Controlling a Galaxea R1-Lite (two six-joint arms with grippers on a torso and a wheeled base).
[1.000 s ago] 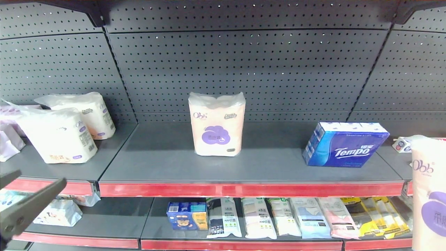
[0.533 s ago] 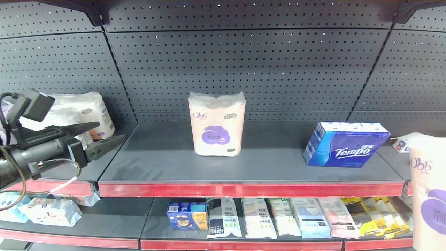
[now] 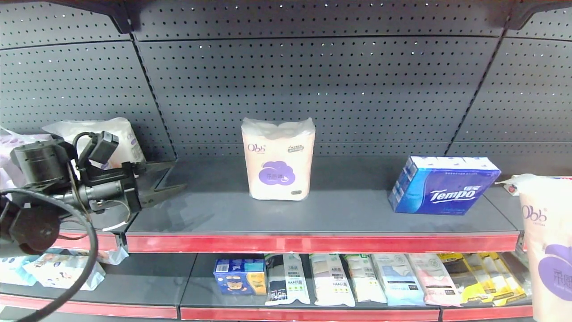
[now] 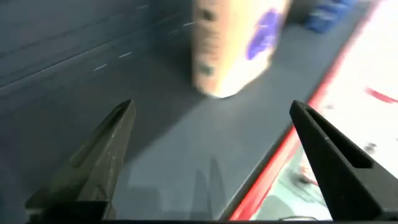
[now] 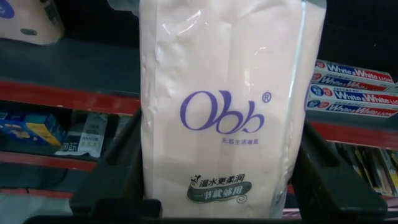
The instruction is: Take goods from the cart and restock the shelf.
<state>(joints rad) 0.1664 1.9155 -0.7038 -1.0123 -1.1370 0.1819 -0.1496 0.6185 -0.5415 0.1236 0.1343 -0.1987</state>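
A peach paper-roll pack (image 3: 278,163) with a purple mark stands upright mid-shelf on the dark grey shelf (image 3: 313,243) with a red front edge. My left gripper (image 3: 178,175) hovers open and empty over that shelf's left end, its fingers pointing toward the pack. From the left wrist, the same pack (image 4: 239,43) stands beyond the spread left gripper (image 4: 211,107). My right gripper (image 5: 222,124) is shut on a second, matching pack (image 5: 221,112), held upright. That held pack (image 3: 547,241) shows at the right edge of the head view, in front of the shelf.
A blue tissue box (image 3: 442,184) lies on the shelf's right part. White roll packs (image 3: 118,141) fill the section behind the left arm. The lower shelf holds a row of packets (image 3: 357,277). A pegboard wall (image 3: 313,89) backs the shelf. Toothpaste boxes (image 5: 348,87) sit behind the held pack.
My left arm came in from the lower left corner and swung right, its open gripper now over the shelf's left end. The held pack at the right edge shifted slightly left.
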